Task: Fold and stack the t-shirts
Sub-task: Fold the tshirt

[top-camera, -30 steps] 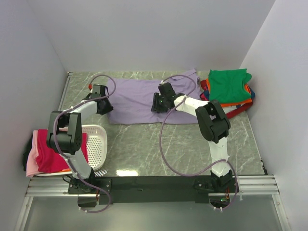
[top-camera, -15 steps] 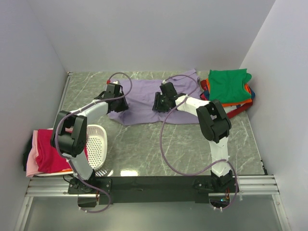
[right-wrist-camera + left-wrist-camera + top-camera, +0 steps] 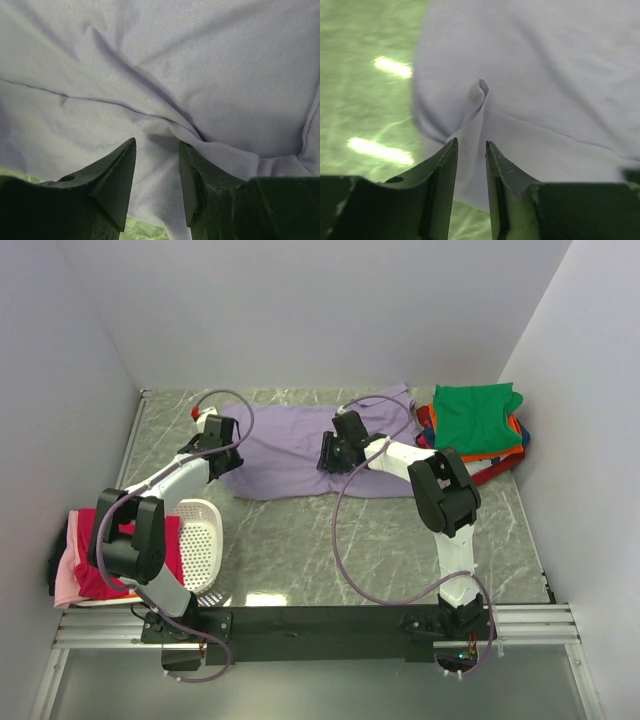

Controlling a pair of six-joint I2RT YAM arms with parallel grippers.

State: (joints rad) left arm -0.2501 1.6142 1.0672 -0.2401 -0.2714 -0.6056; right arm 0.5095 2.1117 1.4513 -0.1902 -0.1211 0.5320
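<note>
Left hand [image 3: 471, 145] hovers over the lavender shirt's [image 3: 290, 445] left edge and has swung back left since half a second ago. Right hand [image 3: 157, 142] stays low over its middle. One shirt lies spread on the tabletop [image 3: 300, 540]. A green-topped stack [image 3: 475, 418] sits far right, its lower layers barely showing. One magenta shirt [image 3: 100, 560] and one pink shirt [image 3: 62, 585] lie in the basket [image 3: 200, 540].

Two white-and-black arms [image 3: 168, 478] — lilac cables [image 3: 336, 540] looping off — with dark wedge-shaped end effector fingers [image 3: 440, 190].
</note>
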